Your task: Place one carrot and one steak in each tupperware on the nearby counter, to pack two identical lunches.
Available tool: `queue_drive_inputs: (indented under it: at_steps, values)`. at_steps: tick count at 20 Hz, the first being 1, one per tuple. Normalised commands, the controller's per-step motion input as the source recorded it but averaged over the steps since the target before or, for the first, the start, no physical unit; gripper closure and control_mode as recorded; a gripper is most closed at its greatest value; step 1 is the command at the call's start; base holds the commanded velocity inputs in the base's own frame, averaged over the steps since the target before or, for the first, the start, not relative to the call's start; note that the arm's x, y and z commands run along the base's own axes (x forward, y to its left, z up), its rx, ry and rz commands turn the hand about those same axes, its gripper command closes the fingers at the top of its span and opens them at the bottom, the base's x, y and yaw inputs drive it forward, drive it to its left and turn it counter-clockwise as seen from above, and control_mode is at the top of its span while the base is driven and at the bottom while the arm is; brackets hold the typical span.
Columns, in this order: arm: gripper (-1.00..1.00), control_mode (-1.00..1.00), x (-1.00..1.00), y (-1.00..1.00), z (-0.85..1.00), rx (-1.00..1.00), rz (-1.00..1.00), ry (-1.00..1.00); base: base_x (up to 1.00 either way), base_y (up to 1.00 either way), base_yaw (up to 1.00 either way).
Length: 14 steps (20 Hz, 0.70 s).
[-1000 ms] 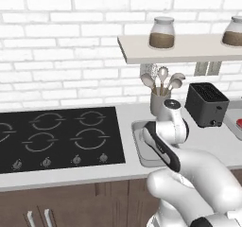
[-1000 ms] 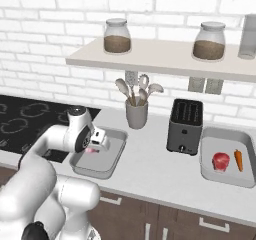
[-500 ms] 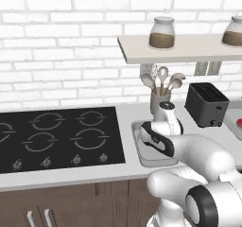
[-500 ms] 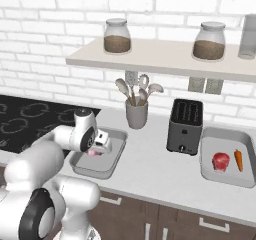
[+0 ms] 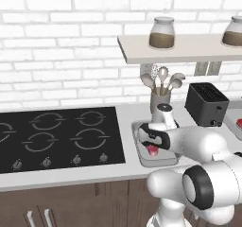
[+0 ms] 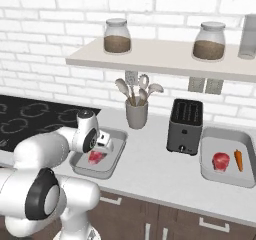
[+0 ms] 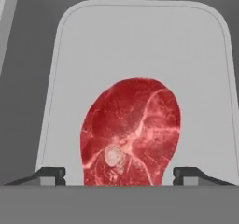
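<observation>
From the left base camera, you had the gripper low over the near tupperware, which sat on the counter between the stovetop and the toaster. A red steak lay inside that tray, just under the hand. Behind the tray stood a grey cup of utensils. At the far right edge you could see a corner of the second tupperware with a bit of red in it.

From the right base camera, the near tupperware held one steak and nothing else that you could make out. The second tupperware, beyond the toaster, held a steak and a carrot side by side, just apart. Two jars stood on the shelf above.

From the hand camera, your gripper stood wide, its fingertips on either side of the steak with a gap on each side, gripping nothing. The steak rested on the tray floor.
</observation>
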Motion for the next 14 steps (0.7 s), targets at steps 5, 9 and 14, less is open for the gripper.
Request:
queue_drive_inputs:
  at_steps: [5, 9, 14]
  values:
    - [-1.00, -1.00, -0.26, 0.00, 0.30, 0.00, 0.00, -0.14, 0.00, 0.00, 0.00]
    - [-1.00, -1.00, -0.90, 0.00, 0.93, 0.00, 0.00, -0.17, 0.00, 0.00, 0.00]
    - [-1.00, -1.00, -1.00, 0.00, 0.75, 0.00, 0.00, -0.23, 0.00, 0.00, 0.00]
